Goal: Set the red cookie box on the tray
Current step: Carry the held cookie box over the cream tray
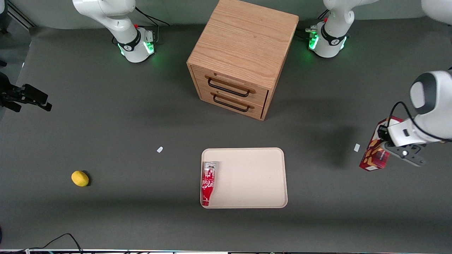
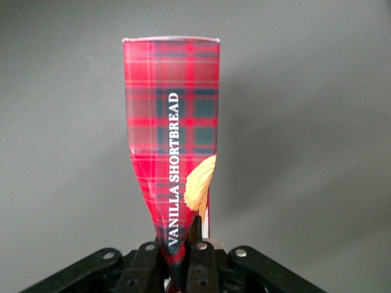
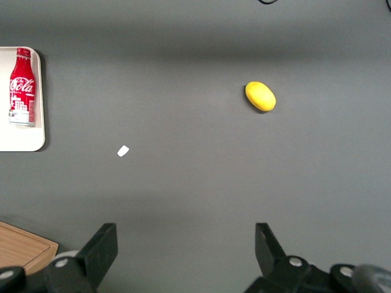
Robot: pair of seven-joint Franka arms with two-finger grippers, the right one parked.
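The red cookie box is a slim red tartan carton with shortbread pictures, at the working arm's end of the table. My left gripper is shut on it, and the carton is pinched in where the fingers grip. In the left wrist view the red cookie box sticks straight out from my gripper, its flat end farthest from the fingers. The beige tray lies flat on the mat in front of the cabinet, well away from the box toward the middle of the table.
A red Coca-Cola bottle-shaped can lies in the tray along one short rim. The wooden two-drawer cabinet stands farther from the front camera than the tray. A yellow lemon and two small white scraps lie on the mat.
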